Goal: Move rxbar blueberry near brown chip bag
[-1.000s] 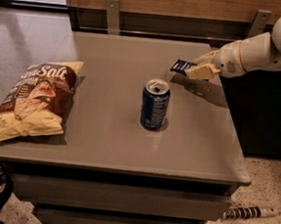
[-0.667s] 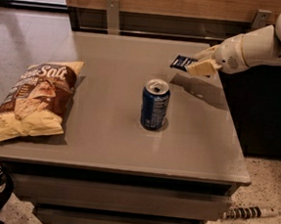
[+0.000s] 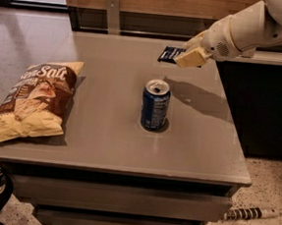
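Observation:
The rxbar blueberry [image 3: 169, 54], a small dark navy wrapper with white lettering, is held in the air above the far right part of the grey table [image 3: 110, 126]. My gripper [image 3: 185, 55] is shut on its right end and comes in from the upper right on a white arm [image 3: 247, 30]. The brown chip bag [image 3: 33, 100], with white "Salt" lettering and pale yellow edges, lies flat at the table's left edge, far from the bar.
An upright blue soda can [image 3: 155, 105] stands mid-table, between the bar and the chip bag. A dark cabinet [image 3: 270, 106] stands right of the table. A striped cable [image 3: 248, 213] lies on the floor at lower right.
My gripper has lifted the bar off the table and carried it up and slightly left. The can and the chip bag have not moved.

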Controlling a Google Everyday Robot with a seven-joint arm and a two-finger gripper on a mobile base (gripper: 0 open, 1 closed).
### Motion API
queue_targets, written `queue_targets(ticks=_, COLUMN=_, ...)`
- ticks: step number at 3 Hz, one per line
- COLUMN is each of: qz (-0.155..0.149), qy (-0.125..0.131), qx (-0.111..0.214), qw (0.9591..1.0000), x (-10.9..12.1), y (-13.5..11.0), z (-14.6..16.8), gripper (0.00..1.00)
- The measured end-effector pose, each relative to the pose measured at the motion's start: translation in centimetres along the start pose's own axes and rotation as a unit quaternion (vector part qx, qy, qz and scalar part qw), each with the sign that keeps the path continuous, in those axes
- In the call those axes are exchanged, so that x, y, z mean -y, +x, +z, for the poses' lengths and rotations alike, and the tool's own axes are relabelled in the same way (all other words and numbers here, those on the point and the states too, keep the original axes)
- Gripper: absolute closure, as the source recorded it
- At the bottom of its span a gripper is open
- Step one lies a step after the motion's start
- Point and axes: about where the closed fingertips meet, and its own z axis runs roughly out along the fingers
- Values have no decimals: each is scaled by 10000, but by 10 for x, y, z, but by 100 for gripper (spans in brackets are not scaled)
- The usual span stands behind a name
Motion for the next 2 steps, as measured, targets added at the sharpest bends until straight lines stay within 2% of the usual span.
queue_targets(ticks=2, qz=-337, qy=-180, qx=-237, qw=9990, x=-35, y=-36, z=18, gripper=100)
